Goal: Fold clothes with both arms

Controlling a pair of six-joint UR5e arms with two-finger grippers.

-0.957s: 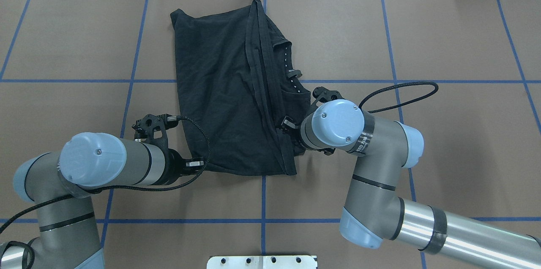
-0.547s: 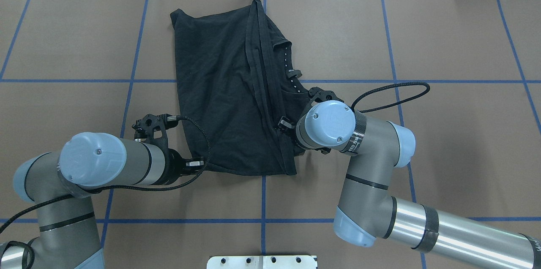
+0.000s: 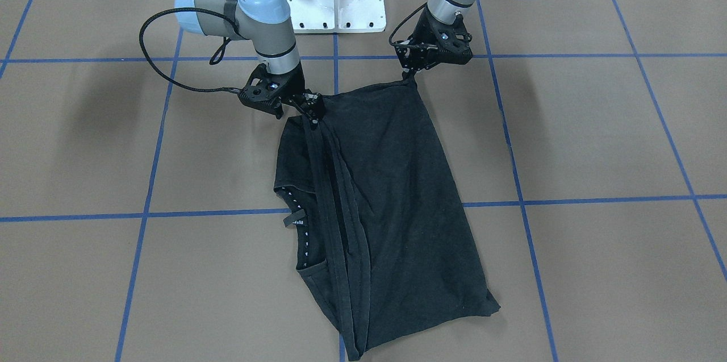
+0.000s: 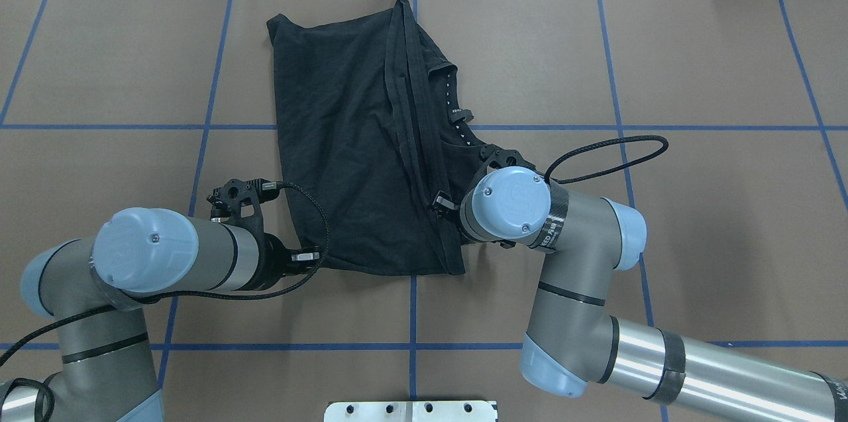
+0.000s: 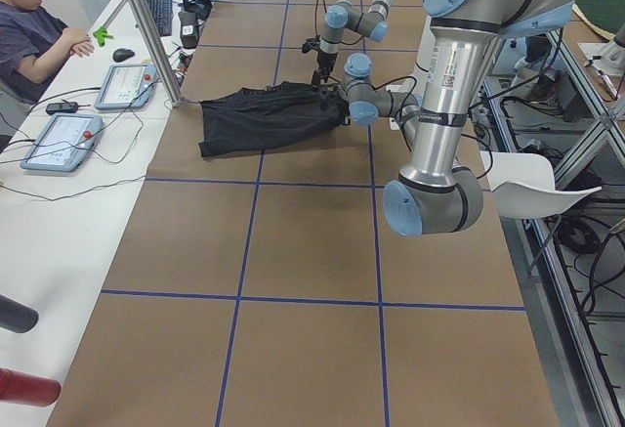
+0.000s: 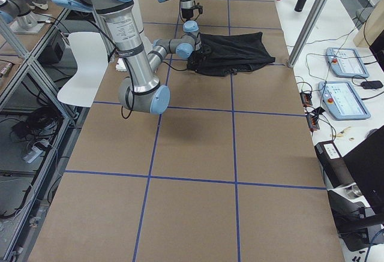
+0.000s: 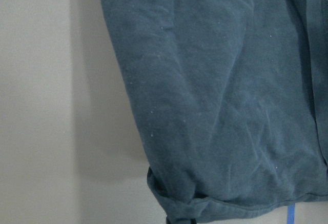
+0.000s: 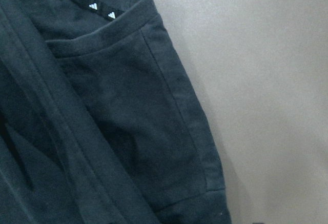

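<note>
vs 1 s ago, overhead: right arm (image 4: 570, 256) has slid left and slightly down-frame. Its blue wrist cap now sits further over the lower-right part of the T-shirt (image 4: 351, 144). The cable (image 4: 642, 137) loop followed it left. Left arm (image 4: 165, 250) is in the same pose. Shirt outline is unchanged: flat on the brown table (image 4: 695, 243), upper centre of frame, folded lengthwise, with a doubled hem strip running top to bottom.

left gripper (image 3: 410, 75): the front view shows the fingertips brought together on the shirt's upper-right corner, with the cloth drawn into a small peak, so it's clamped on the T-shirt. Overhead shows only its side at the lower-left corner. The left wrist cam shows the corner hem rolled over at the bottom of the frame.

right gripper (image 3: 312, 111): overhead, it's mostly hidden under the wrist cap. In the front view it's down on the folded edge at the shirt's upper-left corner, touching cloth. The jaws are still wide open, so it isn't gripping yet. The right wrist cam gives the sleeve (image 8: 179, 131) and collar tape (image 8: 92, 6) with white triangles.

Side views: both grippers are at the shirt's robot-side edge, too small for detail. The left-end view also has a person (image 5: 39, 17) seated at upper left.
</note>
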